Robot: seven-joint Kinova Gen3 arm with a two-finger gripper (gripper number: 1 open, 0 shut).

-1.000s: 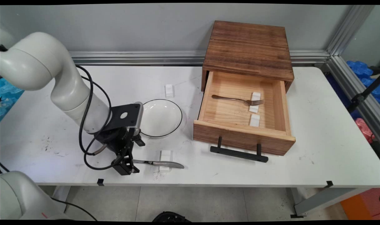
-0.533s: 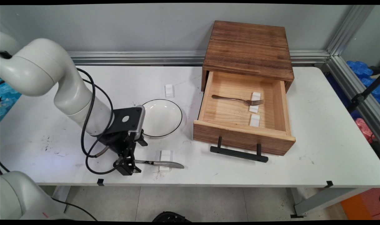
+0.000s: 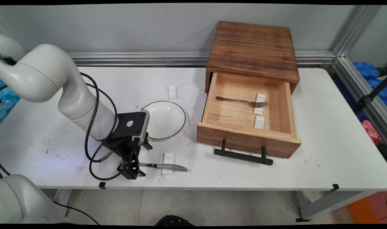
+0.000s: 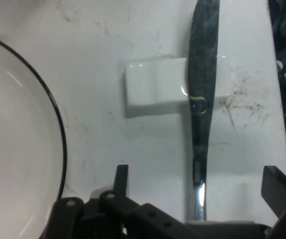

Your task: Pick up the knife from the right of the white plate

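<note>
Hand (image 3: 132, 167) open, low over the knife (image 3: 163, 166) handle, gripping nothing. Knife runs rightward from it across a white rest (image 3: 168, 159), beside the plate (image 3: 164, 120).

White arm (image 3: 69, 92), black hand (image 3: 131, 167), cables (image 3: 91, 133)

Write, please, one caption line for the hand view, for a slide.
Open gripper low over the table, its fingers either side of a knife handle; the knife lies across a small white rest, beside a plate.
</note>
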